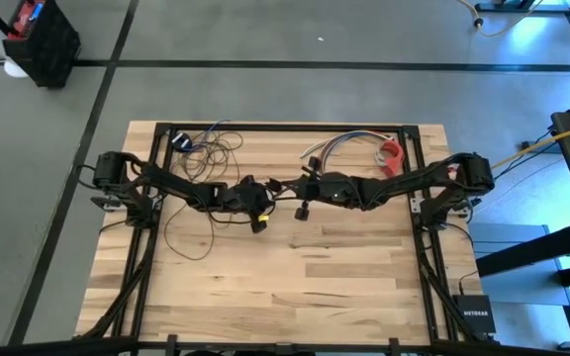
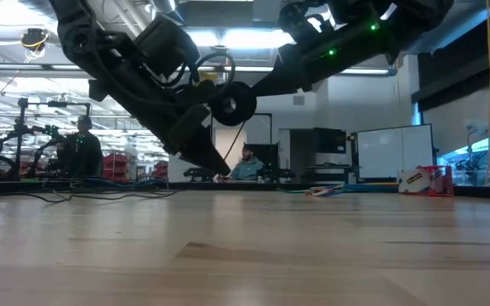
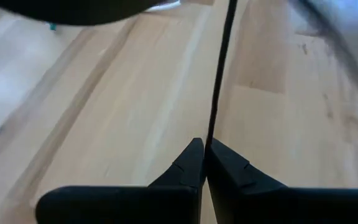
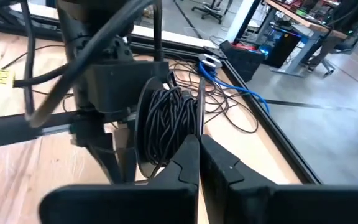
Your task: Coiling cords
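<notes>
Meeting over the middle of the wooden worktop (image 1: 295, 287), both arms held the cords (image 4: 169, 121). The left gripper (image 3: 204, 163) had its jaws closed on a single dark strand that ran straight away from the tips. The right gripper (image 4: 199, 155) also had its jaws closed, gripping the rim of the cord's spool at the tips; just beyond them a wound bundle of the cords hung beside the left arm's wrist. Farther past the jaws, loose loops lay on the worktop near its black frame. Behind the worktop, a seated person (image 2: 247, 164) and a whiteboard (image 2: 390, 153) showed in the room.
</notes>
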`<action>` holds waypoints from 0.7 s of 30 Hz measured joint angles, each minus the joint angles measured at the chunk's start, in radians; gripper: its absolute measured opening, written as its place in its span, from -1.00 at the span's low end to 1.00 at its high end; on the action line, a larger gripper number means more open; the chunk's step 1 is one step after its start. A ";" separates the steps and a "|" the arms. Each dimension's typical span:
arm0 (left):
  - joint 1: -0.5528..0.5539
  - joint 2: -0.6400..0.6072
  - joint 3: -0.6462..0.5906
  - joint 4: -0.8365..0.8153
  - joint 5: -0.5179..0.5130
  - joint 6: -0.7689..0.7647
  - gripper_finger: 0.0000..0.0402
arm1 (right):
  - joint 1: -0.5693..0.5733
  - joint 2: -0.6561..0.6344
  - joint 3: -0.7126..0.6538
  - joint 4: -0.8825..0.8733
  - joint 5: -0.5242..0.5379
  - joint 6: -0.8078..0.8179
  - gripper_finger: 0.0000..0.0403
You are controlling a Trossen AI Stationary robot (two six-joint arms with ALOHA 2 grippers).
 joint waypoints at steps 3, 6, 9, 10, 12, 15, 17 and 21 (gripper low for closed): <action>0.016 0.000 0.000 -0.002 0.000 0.035 -0.95 | -0.002 -0.008 0.000 -0.011 -0.029 0.002 -0.97; 0.031 0.000 -0.001 0.001 0.002 0.054 -0.95 | -0.002 -0.010 0.000 -0.014 -0.036 0.002 -0.97; 0.038 0.000 -0.002 0.017 0.001 0.064 -0.95 | -0.002 -0.011 0.000 -0.006 -0.035 0.003 -0.97; 0.038 0.000 -0.002 0.025 0.001 0.061 -0.95 | -0.002 -0.012 0.000 -0.003 -0.031 0.003 -0.97; 0.032 0.000 -0.002 0.036 0.001 0.054 -0.95 | -0.002 -0.012 0.000 0.001 -0.010 -0.001 -0.97; 0.020 0.000 -0.002 0.025 0.000 0.068 -0.95 | -0.001 -0.012 0.000 -0.004 -0.002 -0.010 -0.97; 0.015 0.000 -0.002 0.022 -0.002 0.078 -0.93 | -0.001 -0.012 0.000 -0.005 -0.009 -0.011 -0.97; 0.015 0.000 -0.002 0.005 -0.002 0.099 -0.77 | -0.001 -0.012 0.000 -0.005 -0.007 -0.012 -0.97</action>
